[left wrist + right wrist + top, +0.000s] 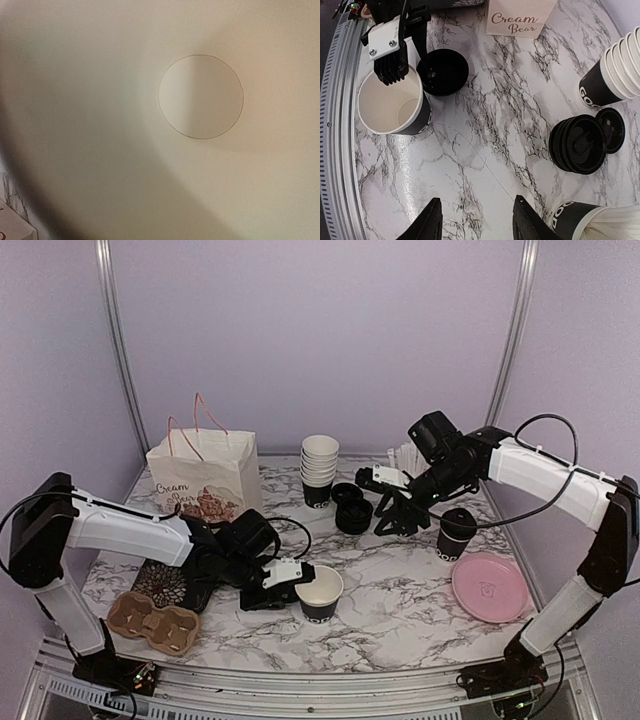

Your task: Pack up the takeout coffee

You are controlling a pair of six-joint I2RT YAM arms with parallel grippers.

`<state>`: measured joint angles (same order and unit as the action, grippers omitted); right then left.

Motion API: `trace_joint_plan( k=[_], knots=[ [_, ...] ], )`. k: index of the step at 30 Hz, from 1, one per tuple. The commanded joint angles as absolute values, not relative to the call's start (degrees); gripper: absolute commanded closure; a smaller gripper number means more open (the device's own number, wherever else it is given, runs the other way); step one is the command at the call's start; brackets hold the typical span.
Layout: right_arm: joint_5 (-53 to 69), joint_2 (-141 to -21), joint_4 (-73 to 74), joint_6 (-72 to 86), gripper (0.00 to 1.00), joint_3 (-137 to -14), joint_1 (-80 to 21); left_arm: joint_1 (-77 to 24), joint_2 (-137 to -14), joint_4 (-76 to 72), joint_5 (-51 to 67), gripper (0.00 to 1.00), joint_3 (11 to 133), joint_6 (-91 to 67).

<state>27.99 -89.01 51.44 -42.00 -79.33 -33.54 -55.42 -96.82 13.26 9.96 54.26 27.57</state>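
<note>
The marbled table [400, 610] carries an open paper cup [320, 592] near its front middle. Left of that cup lie a cardboard cup carrier [153, 622] and a dark patterned mat [165, 585]. Behind it to the left stands a paper bag [205, 475]. Directly behind it are a stack of cups [319, 470] and a pile of black lids [352, 508]. To its right are a lidded cup [456, 532] and a pink plate [488, 586].

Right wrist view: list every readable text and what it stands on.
"Cream Bear": white paper bag.
"GO", cut off: black bottom cup of the nested stack.
"OOD", cut off: black paper cup at the bottom edge.
Lettering on the open white-lined black cup: too small to read.
</note>
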Motion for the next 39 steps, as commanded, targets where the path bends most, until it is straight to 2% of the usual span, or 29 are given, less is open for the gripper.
trace_joint_plan(
  k=[1,5,10,13,24,31,32,34,36,37,39],
  knots=[
    [29.03,-87.59,50.54,-42.12,0.54,-79.66,-32.95,-56.16,-99.63,13.55,8.49,0.67,55.22,28.37],
    [29.40,-87.47,50.69,-41.72,0.54,-79.89,-32.90,-56.46,-100.81,14.41,7.44,0.73,56.07,28.48],
    [29.68,-87.10,50.67,-41.19,0.54,-80.22,-32.96,-56.84,-100.00,14.55,5.32,0.89,55.82,28.01],
    [29.95,-87.01,51.00,-41.00,0.55,-80.85,-32.96,-56.87,-98.56,15.22,5.36,0.94,55.81,27.23],
    [30.60,-87.01,53.12,-40.37,0.55,-84.06,-32.94,-56.87,-90.10,22.41,5.18,0.96,58.23,23.79],
    [31.90,-87.90,50.33,-35.70,0.54,-89.12,-32.87,-56.80,-80.98,20.69,9.77,0.96,67.77,16.15],
    [32.43,-88.16,48.94,-34.14,0.50,-90.37,-32.79,-56.78,-79.74,18.19,11.57,0.97,69.27,14.58],
    [34.91,-88.62,44.86,-29.31,0.36,-92.60,-32.06,-56.42,-77.64,11.48,15.43,0.96,71.08,11.55],
    [43.12,-89.06,39.93,-22.38,0.13,-93.94,-29.52,-55.72,-75.92,3.32,17.46,0.96,71.52,8.69],
    [47.64,-89.22,36.43,-18.00,0.05,-93.95,-28.72,-55.53,-75.10,-1.35,18.01,0.96,71.35,7.36],
    [57.90,-90.01,28.56,-7.81,0.01,-93.29,-26.59,-54.98,-73.95,-9.83,18.72,0.96,70.33,4.89]
  ],
)
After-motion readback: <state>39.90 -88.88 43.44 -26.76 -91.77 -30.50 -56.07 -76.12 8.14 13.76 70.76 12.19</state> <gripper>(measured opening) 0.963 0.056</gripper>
